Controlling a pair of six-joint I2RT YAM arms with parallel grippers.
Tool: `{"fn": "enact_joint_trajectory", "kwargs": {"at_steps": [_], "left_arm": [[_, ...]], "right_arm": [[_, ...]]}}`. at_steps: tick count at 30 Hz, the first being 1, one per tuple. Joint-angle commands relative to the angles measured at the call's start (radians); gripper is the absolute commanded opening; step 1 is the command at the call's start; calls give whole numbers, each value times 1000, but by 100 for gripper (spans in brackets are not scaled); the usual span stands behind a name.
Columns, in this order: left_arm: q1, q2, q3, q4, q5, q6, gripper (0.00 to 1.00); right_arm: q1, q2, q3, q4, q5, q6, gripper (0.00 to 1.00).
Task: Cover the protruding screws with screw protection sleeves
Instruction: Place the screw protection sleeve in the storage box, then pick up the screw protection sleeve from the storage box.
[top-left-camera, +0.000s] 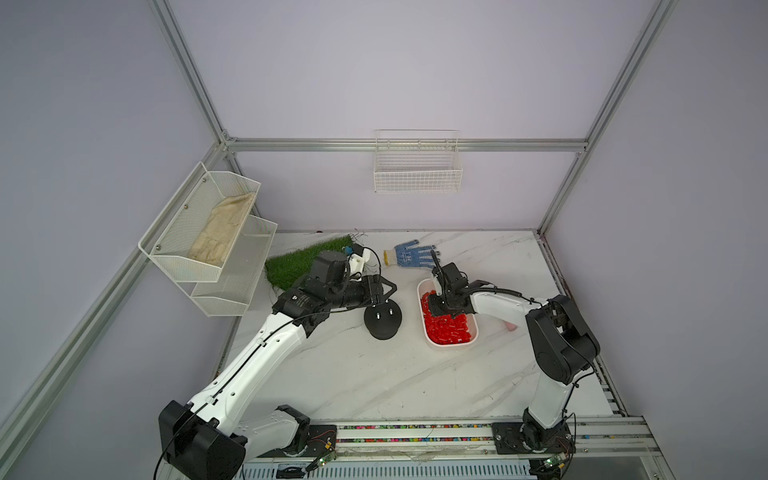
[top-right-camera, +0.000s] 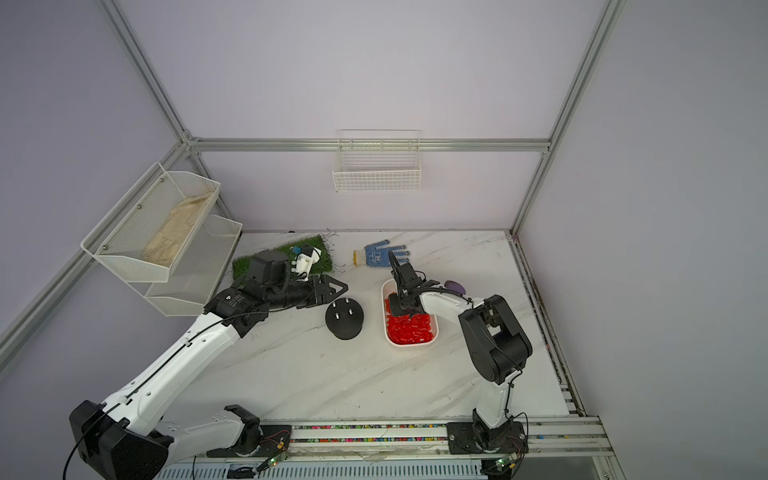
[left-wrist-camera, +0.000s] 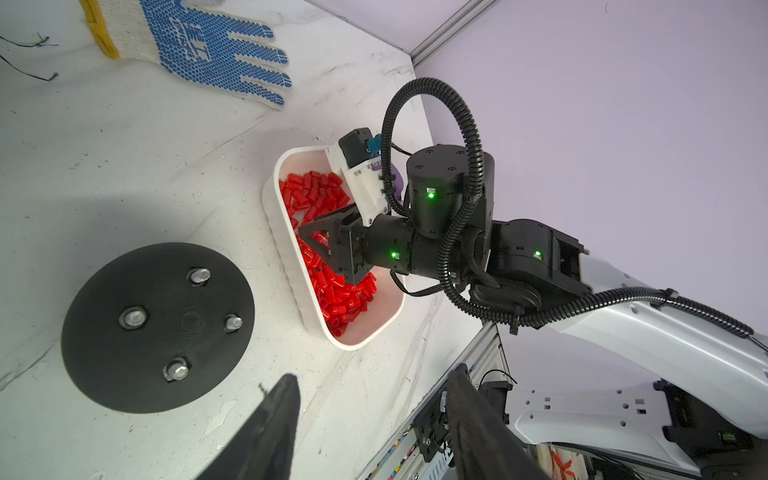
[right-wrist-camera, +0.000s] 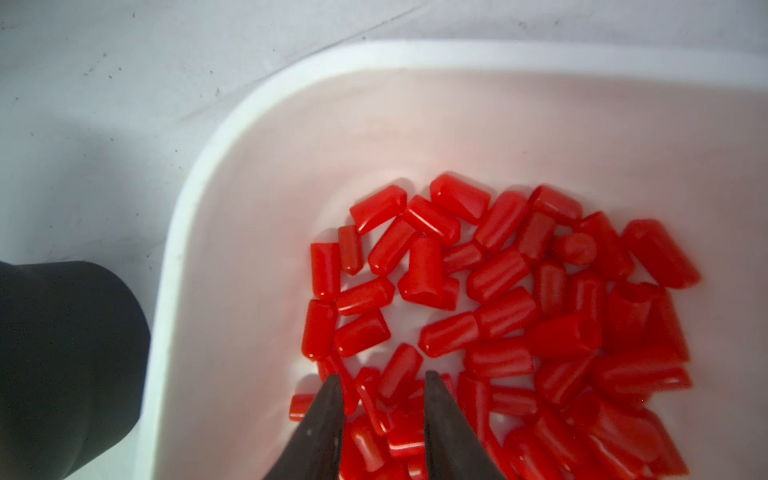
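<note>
A black dome base (top-left-camera: 382, 322) (top-right-camera: 344, 322) (left-wrist-camera: 158, 349) stands mid-table, and the protruding screws (left-wrist-camera: 199, 275) (left-wrist-camera: 133, 318) (top-right-camera: 337, 316) stick up bare from its top. The red screw protection sleeves (top-left-camera: 446, 330) (top-right-camera: 409, 330) (right-wrist-camera: 498, 291) lie heaped in a white tray (top-left-camera: 451, 346) (right-wrist-camera: 199, 208) to the base's right. My left gripper (left-wrist-camera: 374, 374) (top-right-camera: 338, 286) hovers open and empty above the base. Down in the tray, my right gripper (right-wrist-camera: 382, 374) (left-wrist-camera: 316, 235) stands open, its tips among the sleeves with several lying loose in the gap.
A blue-dotted glove (top-left-camera: 411, 254) lies behind the tray and a green grass mat (top-left-camera: 299, 266) lies behind the left arm. White mesh shelves (top-left-camera: 208, 232) hang on the left wall, a wire basket (top-left-camera: 417, 166) on the back wall. An aluminium rail (top-left-camera: 415, 432) edges the front.
</note>
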Motion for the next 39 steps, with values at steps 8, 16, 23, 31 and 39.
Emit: {"fn": "enact_joint_trajectory", "kwargs": {"at_steps": [8,16,23,31,39], "left_arm": [[-2,-15,-24,38,-9,-7,58],[-2,-6,-21,39,-10,-9,58],[-2,-4,-22,38,-15,-9,58],[-1,-10,-27,39,-22,-10,58],[-2,-4,-31,43,-27,-10,58]], "right_arm": [[-5,11,-3,-13,7,15,33],[-5,16,-10,-29,5,23,34],[-5,29,-12,-31,1,23,32],[-5,17,-19,-21,4,24,22],[-5,-12,-24,-21,9,17,14]]}}
